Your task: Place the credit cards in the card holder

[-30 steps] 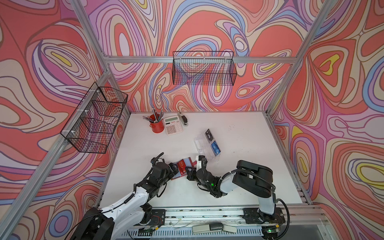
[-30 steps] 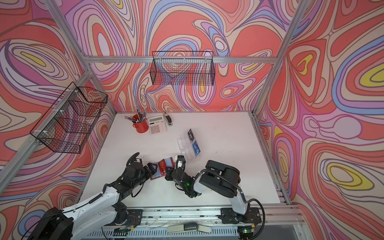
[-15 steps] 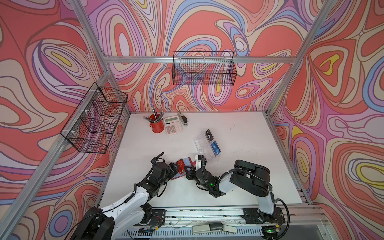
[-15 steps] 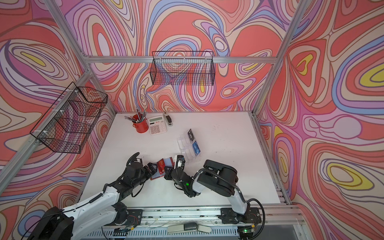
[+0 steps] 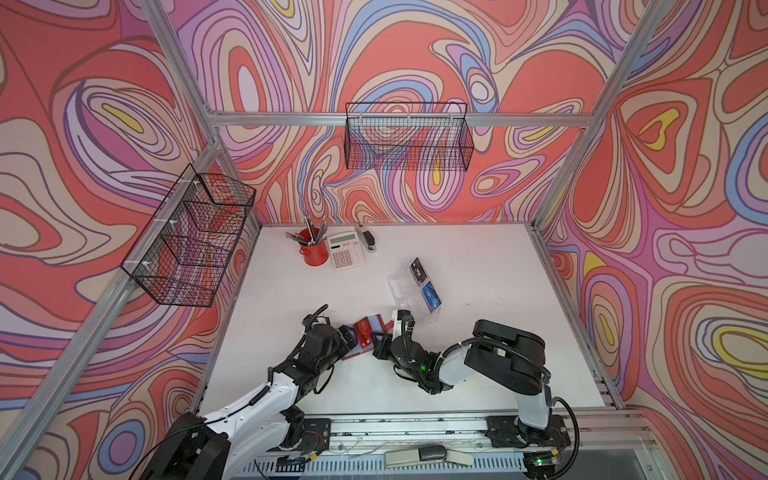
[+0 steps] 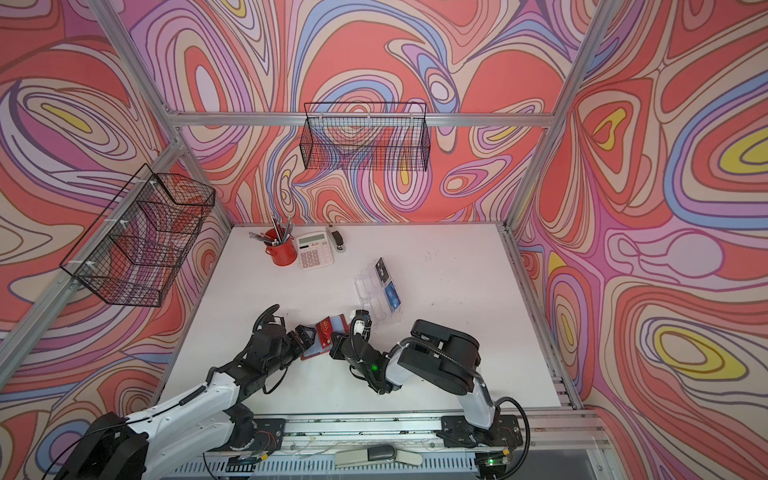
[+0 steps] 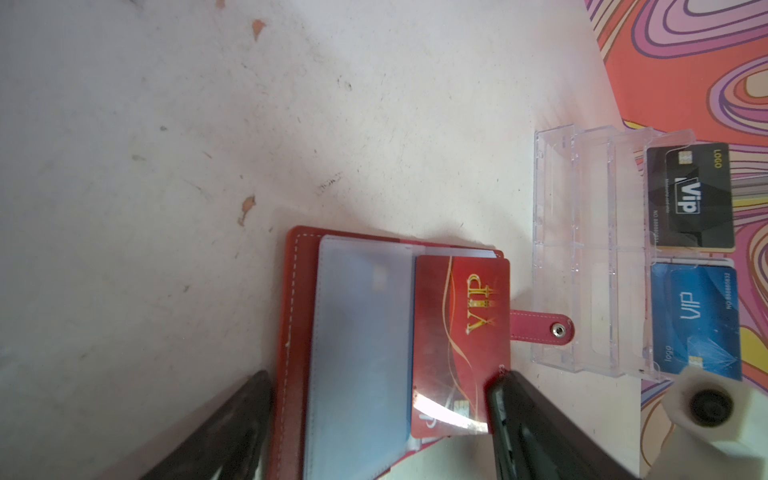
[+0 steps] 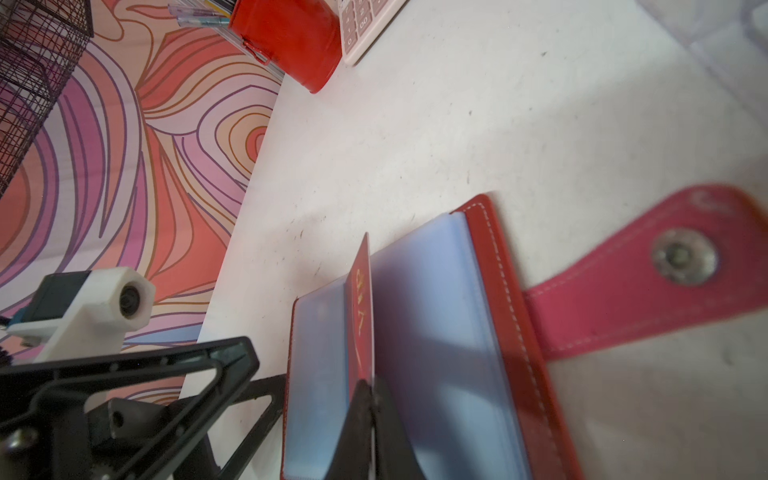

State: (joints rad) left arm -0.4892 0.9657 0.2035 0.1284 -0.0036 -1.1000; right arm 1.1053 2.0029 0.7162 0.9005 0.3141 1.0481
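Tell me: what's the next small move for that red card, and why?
Probably push the red card further into a sleeve: the right tool is shut on its end, the card stands between the holder's clear sleeves, mostly showing, and the open left tool straddles the holder.

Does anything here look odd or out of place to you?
Yes: the red VIP card pokes past the edge of the open card holder. It is pinched by the right end effector and not fully tucked into a sleeve. The white table also shows small orange chipped spots.
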